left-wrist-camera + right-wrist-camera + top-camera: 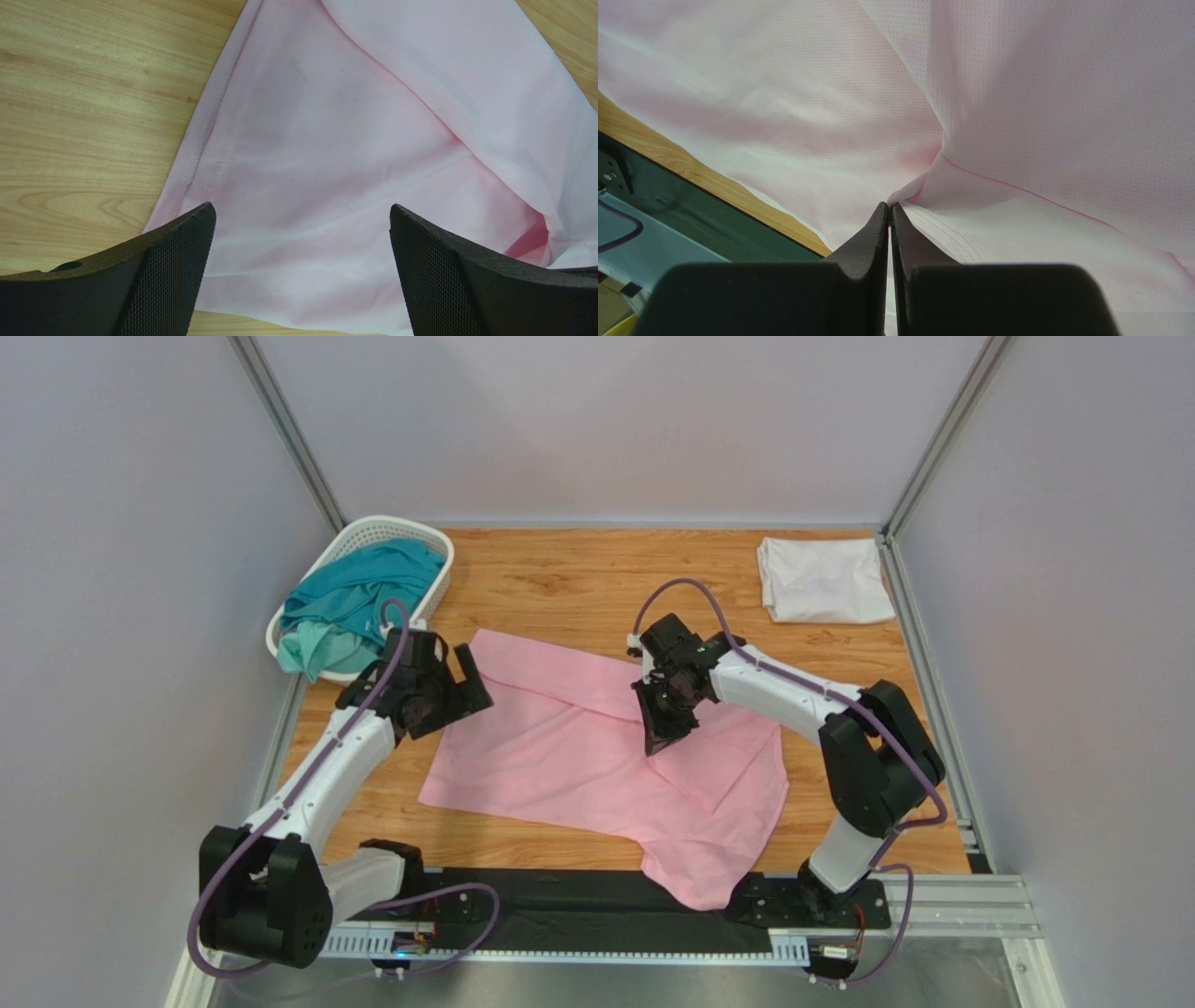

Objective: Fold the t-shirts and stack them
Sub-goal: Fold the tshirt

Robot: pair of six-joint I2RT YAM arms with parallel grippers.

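Note:
A light pink t-shirt (575, 749) lies spread on the wooden table, one end hanging over the near edge. My right gripper (657, 742) is shut on a pinched fold of the pink t-shirt (1018, 105), lifting it slightly near the shirt's middle. My left gripper (449, 686) is open and empty above the pink shirt's (337, 140) far left corner, its fingers (175, 266) wide apart. A white t-shirt (825, 580) lies folded at the back right. A teal t-shirt (348, 605) is bunched in the basket. The orange shirt is out of view.
A white lattice basket (421, 539) stands at the back left, tilted against the frame post. Grey walls enclose the table. A black base rail (561, 896) runs along the near edge, also seen in the right wrist view (682, 224).

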